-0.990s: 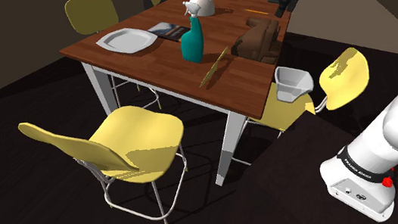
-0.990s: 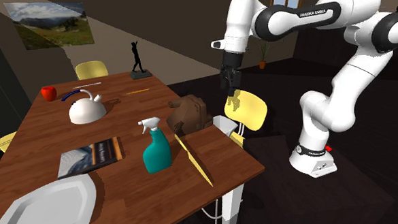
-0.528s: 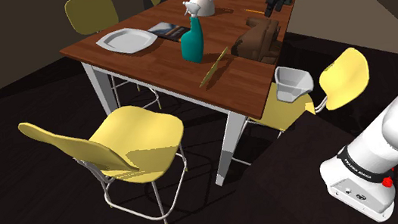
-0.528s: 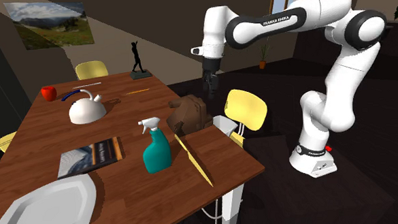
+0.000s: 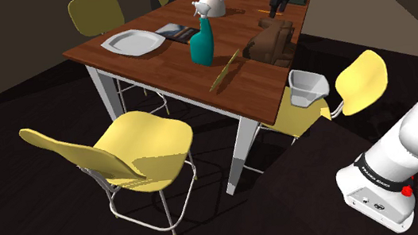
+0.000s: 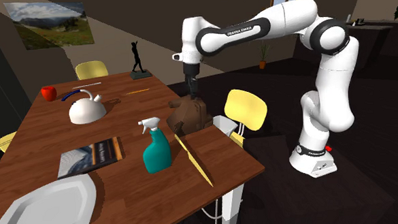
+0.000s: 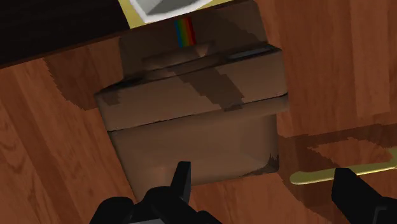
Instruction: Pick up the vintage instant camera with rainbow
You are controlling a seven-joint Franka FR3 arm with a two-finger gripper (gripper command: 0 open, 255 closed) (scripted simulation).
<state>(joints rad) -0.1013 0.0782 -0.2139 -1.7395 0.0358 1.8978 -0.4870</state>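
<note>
The jaws, spread wide, hang over the brown, boxy, rainbow-striped instant camera (image 7: 191,108), which sits untouched on the wooden table (image 7: 38,159), offset toward one fingertip.

item: brown, box-shaped vintage instant camera (image 7: 197,121) (image 6: 189,117), stepped top, narrow rainbow stripe at one end. condition: whole, upright. location: resting on brown wooden table (image 6: 48,133), close to one long edge, rainbow end toward that edge.
</note>
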